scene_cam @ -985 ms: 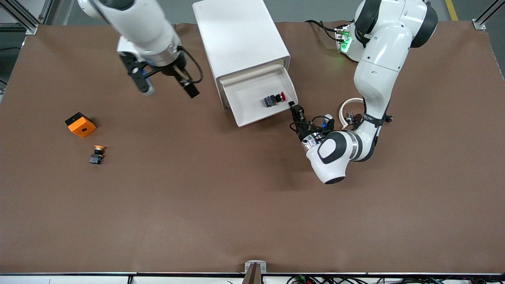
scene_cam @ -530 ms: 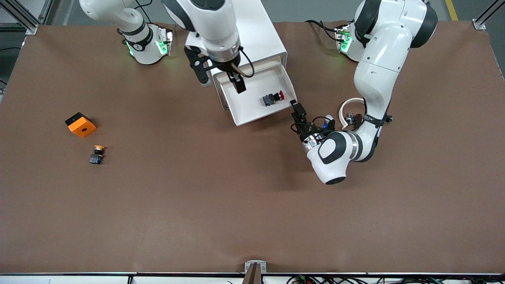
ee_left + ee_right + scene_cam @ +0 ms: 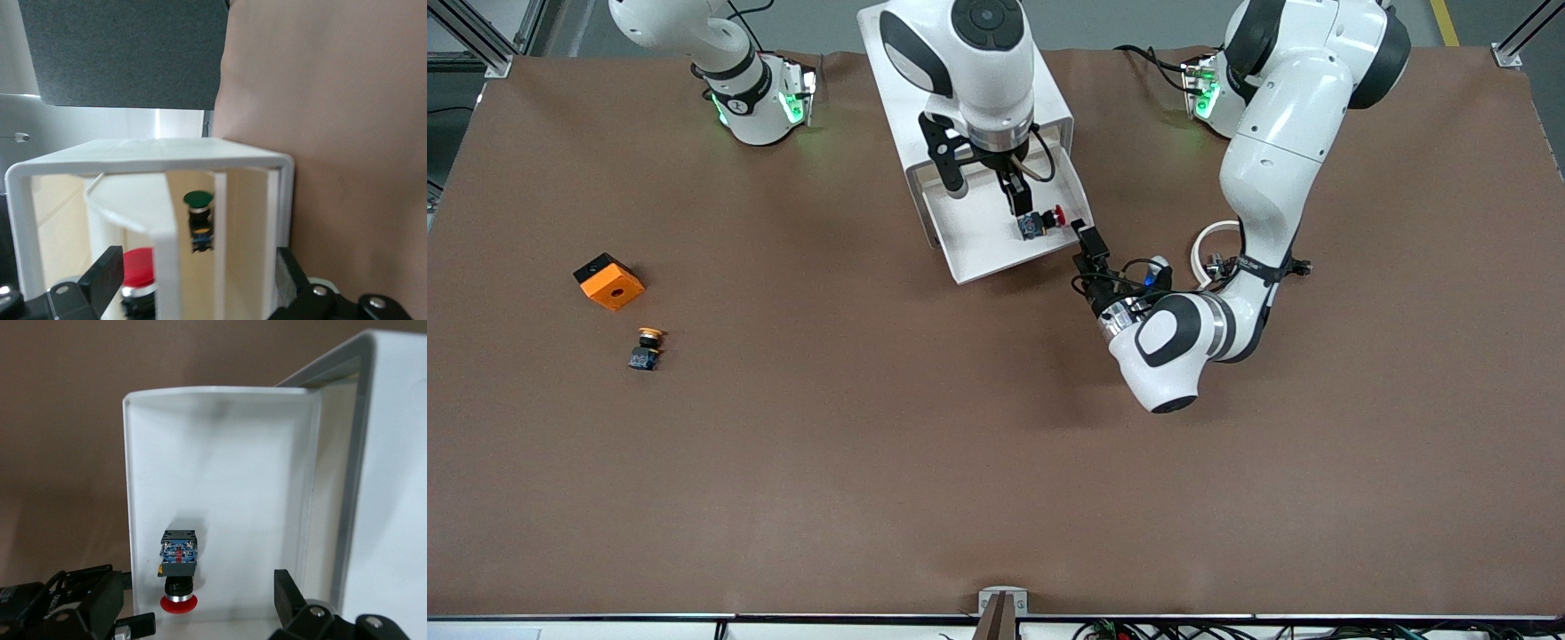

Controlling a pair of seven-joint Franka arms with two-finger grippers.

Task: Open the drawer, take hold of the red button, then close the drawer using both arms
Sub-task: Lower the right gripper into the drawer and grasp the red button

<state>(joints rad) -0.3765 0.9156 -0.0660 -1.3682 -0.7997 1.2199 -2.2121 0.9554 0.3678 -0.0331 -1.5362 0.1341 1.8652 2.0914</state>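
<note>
The white cabinet [image 3: 1051, 102] stands near the arms' bases, and its drawer [image 3: 983, 244] is pulled out. The red-capped button [image 3: 1042, 222] lies on its side in the drawer, near the corner toward the left arm's end. My right gripper [image 3: 989, 194] hangs open over the drawer; in the right wrist view the button [image 3: 179, 563] sits just ahead of the right gripper [image 3: 199, 603]. My left gripper [image 3: 1088, 247] is open at the drawer's front corner. In the left wrist view the left gripper [image 3: 197, 293] straddles the drawer's front edge [image 3: 170, 267], with the red cap [image 3: 137, 270] close to one finger.
An orange cube [image 3: 608, 281] and a yellow-capped button [image 3: 647, 347] lie on the brown table toward the right arm's end. A small green-capped part [image 3: 198, 203] shows inside the cabinet [image 3: 153, 150]. A white cable loop [image 3: 1214, 244] hangs at the left arm's wrist.
My right arm has swung from over the bare table to over the open drawer. My left gripper has opened at the drawer's front corner and barely shifted.
</note>
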